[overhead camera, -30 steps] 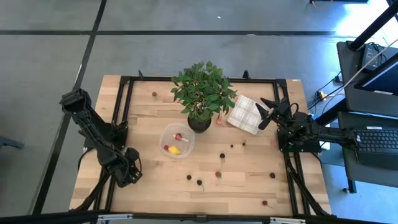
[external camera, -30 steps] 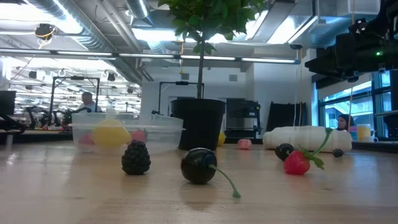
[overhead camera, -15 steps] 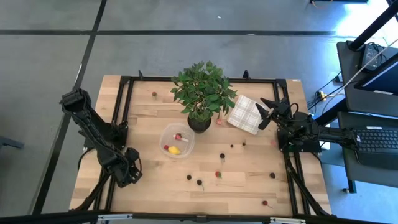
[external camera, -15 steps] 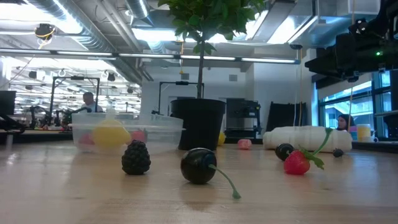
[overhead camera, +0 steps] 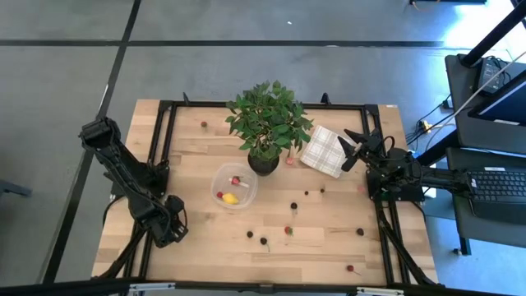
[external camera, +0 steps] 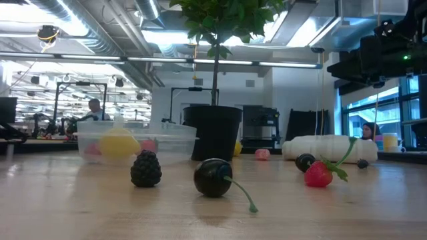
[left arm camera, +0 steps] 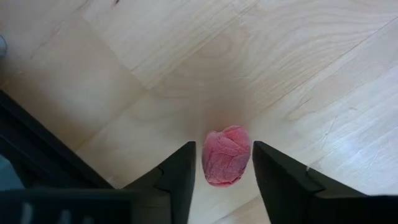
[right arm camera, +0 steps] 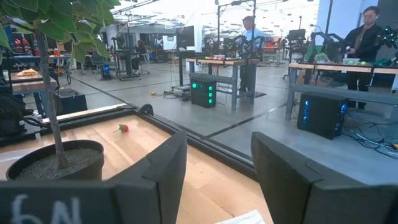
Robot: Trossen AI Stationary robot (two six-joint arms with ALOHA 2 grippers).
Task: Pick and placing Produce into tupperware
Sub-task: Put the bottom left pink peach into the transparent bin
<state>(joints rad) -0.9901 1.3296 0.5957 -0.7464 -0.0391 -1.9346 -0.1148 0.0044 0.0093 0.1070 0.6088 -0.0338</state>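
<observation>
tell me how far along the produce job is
Done: the tupperware already holds a yellow piece and a couple of red ones. In hand: the left gripper brackets a pink berry on the table, not lifted. Left: several berries lie scattered across the wood. The right gripper waits open near the checked cloth.

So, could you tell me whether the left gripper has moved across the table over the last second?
No. In the high view the left gripper sits at the same spot beside the table's black frame rail.
</observation>
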